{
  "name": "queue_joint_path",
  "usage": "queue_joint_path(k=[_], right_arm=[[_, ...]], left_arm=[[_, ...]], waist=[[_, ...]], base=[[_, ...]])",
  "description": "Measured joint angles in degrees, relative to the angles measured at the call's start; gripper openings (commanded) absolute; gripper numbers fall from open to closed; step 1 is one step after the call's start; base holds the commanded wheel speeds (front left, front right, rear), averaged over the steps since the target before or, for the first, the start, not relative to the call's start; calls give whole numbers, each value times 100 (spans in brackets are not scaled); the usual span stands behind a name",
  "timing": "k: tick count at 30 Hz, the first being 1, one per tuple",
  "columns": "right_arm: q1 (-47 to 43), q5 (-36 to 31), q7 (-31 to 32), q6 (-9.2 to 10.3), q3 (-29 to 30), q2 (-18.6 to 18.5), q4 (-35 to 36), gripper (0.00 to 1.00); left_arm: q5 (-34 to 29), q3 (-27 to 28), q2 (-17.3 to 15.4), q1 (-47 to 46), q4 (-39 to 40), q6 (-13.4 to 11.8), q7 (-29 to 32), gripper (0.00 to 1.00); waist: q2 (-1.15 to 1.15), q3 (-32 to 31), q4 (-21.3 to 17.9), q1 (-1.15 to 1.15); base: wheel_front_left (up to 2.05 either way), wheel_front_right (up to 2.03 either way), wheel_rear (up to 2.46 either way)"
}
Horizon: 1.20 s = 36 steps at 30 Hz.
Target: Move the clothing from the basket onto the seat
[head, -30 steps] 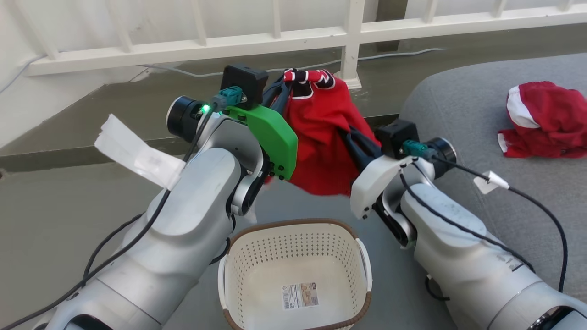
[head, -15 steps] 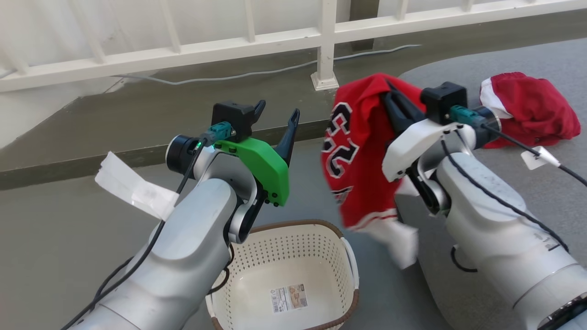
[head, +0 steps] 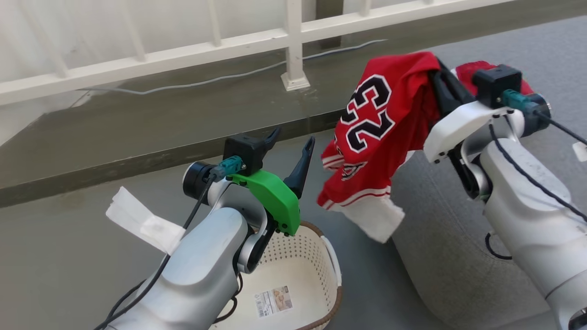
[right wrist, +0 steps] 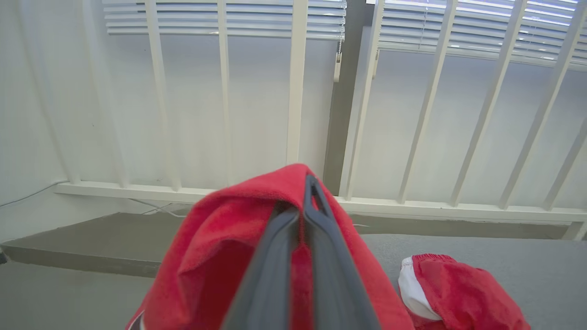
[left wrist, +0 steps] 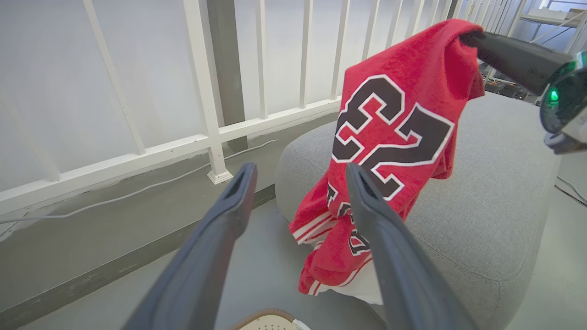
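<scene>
The red jersey [head: 376,133] with the number 23 hangs over the seat's near-left edge, and my right gripper [head: 438,73] is shut on its top fold. From the right wrist, the fingers [right wrist: 316,238] are pressed together inside the red cloth [right wrist: 215,256]. The red shorts [right wrist: 463,293] with a white stripe lie crumpled on the grey seat [head: 440,238]. My left gripper [head: 293,137] stands open and holds nothing, just above the cream basket [head: 337,293]. Only a label lies inside the basket. In the left wrist view, the jersey [left wrist: 394,128] hangs in front of the seat [left wrist: 495,183].
A white railing [head: 293,46] runs along the back, with a post foot [head: 295,82] on a raised grey ledge. A thin cable [head: 220,79] lies along that ledge. Grey floor [head: 69,256] spreads to the left of the basket.
My left gripper let go of the jersey, opened and dropped toward the basket. My right gripper carried the jersey right toward the seat, and it unfolded. The head camera has also turned.
</scene>
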<state>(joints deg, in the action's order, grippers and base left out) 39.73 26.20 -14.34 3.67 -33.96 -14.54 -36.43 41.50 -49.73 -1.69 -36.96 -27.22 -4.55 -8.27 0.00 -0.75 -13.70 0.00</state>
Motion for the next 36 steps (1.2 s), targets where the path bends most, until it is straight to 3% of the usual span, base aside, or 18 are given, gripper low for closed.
queue_joint_path(k=[13,25,36], right_arm=[[2,-103,-8,4,210,-326,361,0],[-4,-91,-9,105,798,-1005,717,0],[-32,10,-9,198,1179,-1178,1139,0]], left_arm=[[-12,-242,-7,51,169,53,-146,100],[-53,-739,-29,103,436,160,-127,100],[-53,-982,-62,55,514,254,-33,100]], waist=[[0,76,-722,0],[0,263,-1562,0],[0,709,-1830,0]], base=[[0,0,0],[0,0,0],[0,0,0]])
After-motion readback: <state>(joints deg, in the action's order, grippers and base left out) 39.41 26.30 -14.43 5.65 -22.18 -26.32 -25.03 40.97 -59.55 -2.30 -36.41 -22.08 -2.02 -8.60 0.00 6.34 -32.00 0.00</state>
